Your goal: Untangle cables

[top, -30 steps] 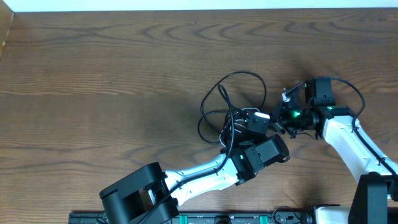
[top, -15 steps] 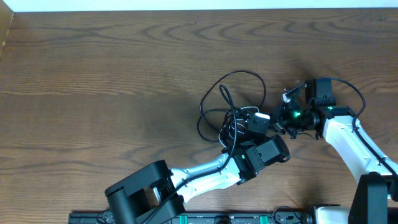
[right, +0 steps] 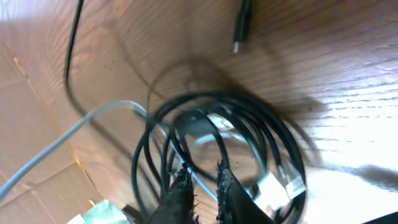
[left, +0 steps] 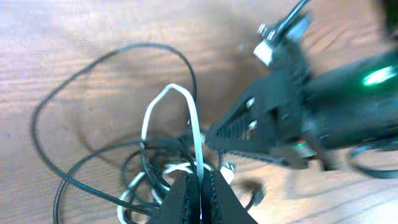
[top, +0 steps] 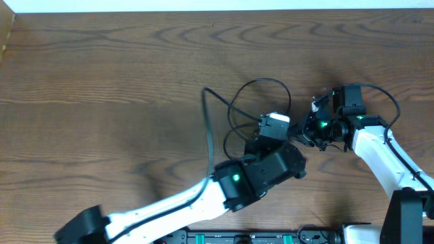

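Note:
The cables (top: 264, 80) lie as a tangle of black loops right of the table's centre. In the left wrist view my left gripper (left: 200, 190) is shut on the white cable (left: 194, 121), which rises as a loop above the black loops (left: 46, 106). In the overhead view the left gripper (top: 281, 130) is at the tangle's right edge, close to my right gripper (top: 306, 130). In the right wrist view the right gripper (right: 200, 186) is closed to a narrow gap on the black coil (right: 280, 137), with a pale cable (right: 74, 134) running between its fingers.
The right gripper's black body (left: 267, 118) fills the space just ahead of the left gripper. A loose black plug end (right: 241, 28) lies on the wood beyond the coil. The table (top: 102, 81) is dark wood, with the left arm (top: 176, 203) crossing its near side.
The left arm has swung left and its gripper has lifted with the white cable. The black loops have barely shifted. The right arm has barely moved.

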### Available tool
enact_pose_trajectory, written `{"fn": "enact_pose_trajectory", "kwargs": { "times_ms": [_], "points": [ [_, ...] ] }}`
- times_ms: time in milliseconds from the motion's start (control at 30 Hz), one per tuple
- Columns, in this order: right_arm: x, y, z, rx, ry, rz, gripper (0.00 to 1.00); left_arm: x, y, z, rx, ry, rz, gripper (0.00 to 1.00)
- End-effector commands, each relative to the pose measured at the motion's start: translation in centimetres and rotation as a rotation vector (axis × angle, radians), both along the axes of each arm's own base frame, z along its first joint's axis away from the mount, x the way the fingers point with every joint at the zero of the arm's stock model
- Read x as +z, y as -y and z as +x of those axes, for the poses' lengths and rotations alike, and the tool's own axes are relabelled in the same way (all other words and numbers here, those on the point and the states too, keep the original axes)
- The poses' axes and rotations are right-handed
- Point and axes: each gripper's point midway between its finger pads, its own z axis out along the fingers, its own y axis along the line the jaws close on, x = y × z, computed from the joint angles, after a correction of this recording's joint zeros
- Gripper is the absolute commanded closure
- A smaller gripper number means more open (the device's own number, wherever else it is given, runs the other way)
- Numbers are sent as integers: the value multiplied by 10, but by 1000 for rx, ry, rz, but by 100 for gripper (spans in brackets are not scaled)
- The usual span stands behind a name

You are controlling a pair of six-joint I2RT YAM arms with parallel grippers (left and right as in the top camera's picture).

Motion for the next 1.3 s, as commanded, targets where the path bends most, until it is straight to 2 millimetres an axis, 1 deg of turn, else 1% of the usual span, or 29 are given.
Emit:
{"fn": "enact_pose_trajectory", "kwargs": {
  "times_ms": [0, 67, 200, 267, 467, 533, 567, 767, 833, 900, 933, 967, 1067, 1133, 1200, 1267],
  "points": [
    [7, 2, 4, -7, 16, -14, 85, 24, -11, 5, 19, 43, -34, 92],
    [6, 1, -1, -4, -7, -11, 84, 34, -17, 8, 31, 55, -58, 92],
    [4, 1, -11, 20, -39, -9, 82, 45, -26, 16, 60, 69, -83, 92],
    [3, -1, -15, 40, -46, -14, 79, 51, -33, 21, 79, 76, -97, 93],
    [4, -18, -19, 102, -23, -15, 71, 72, -46, 28, 113, 106, -151, 92],
    [5, -25, -20, 127, -8, -14, 69, 81, -50, 28, 117, 117, -173, 92],
    [6, -32, -20, 149, 8, -13, 65, 88, -52, 26, 117, 126, -191, 93],
    [4, -50, -20, 198, 54, -50, 50, 113, -57, 22, 115, 163, -267, 92],
    [7, -64, -18, 235, 102, -47, 41, 126, -61, 20, 116, 183, -305, 92],
    [7, -68, -16, 238, 122, -62, 34, 135, -64, 19, 116, 197, -329, 93],
    [5, -68, -14, 224, 125, -86, 32, 140, -65, 18, 116, 204, -343, 93],
    [0, -65, -12, 191, 119, -143, 29, 151, -69, 15, 116, 221, -375, 93],
    [-7, -64, -12, 185, 125, -205, 28, 173, -78, 11, 115, 253, -429, 92],
    [-10, -67, -13, 197, 138, -232, 28, 187, -84, 7, 106, 285, -450, 92],
    [-15, -71, -14, 210, 146, -263, 28, 200, -92, 3, 99, 311, -468, 92],
    [-22, -71, -15, 199, 136, -305, 26, 211, -100, -2, 90, 341, -479, 92]
  ]
}}
